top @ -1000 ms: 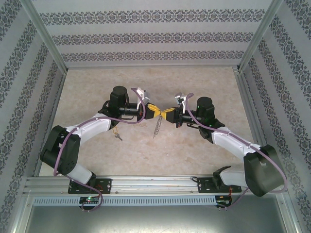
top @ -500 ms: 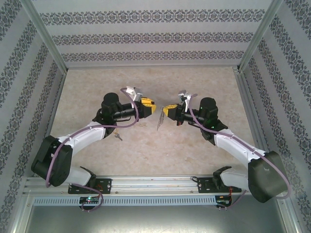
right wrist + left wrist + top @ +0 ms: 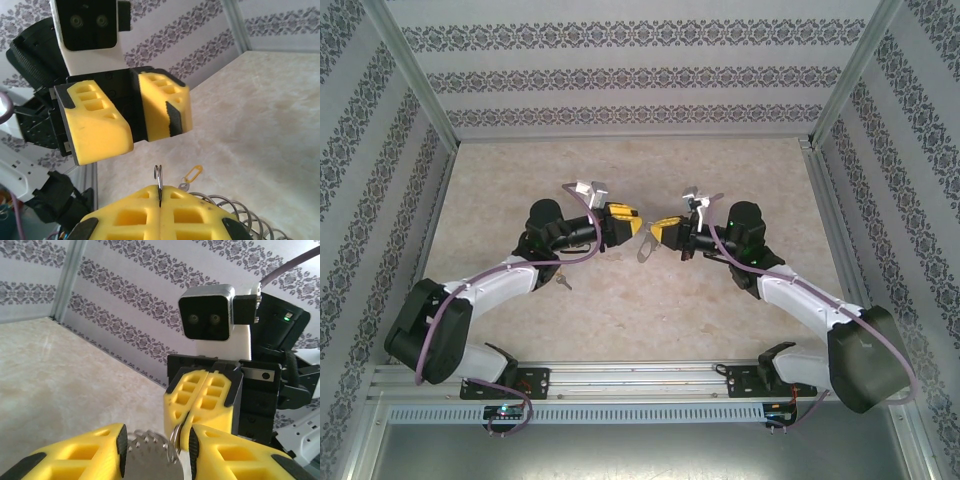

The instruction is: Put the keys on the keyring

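Right tool [image 3: 657,232] clamps the thin keyring [image 3: 158,176], presenting it edge-on to the left tool [image 3: 630,224], which gapes open with nothing held, while the key [image 3: 563,283] lies on the tabletop [image 3: 620,320] beside the left arm [image 3: 505,272], probably staying there while the left tool next closes on the keyring.

Jaws yellow (black-trimmed), table [image 3: 620,300] mottled beige, keyring [image 3: 159,187] seemingly grey.
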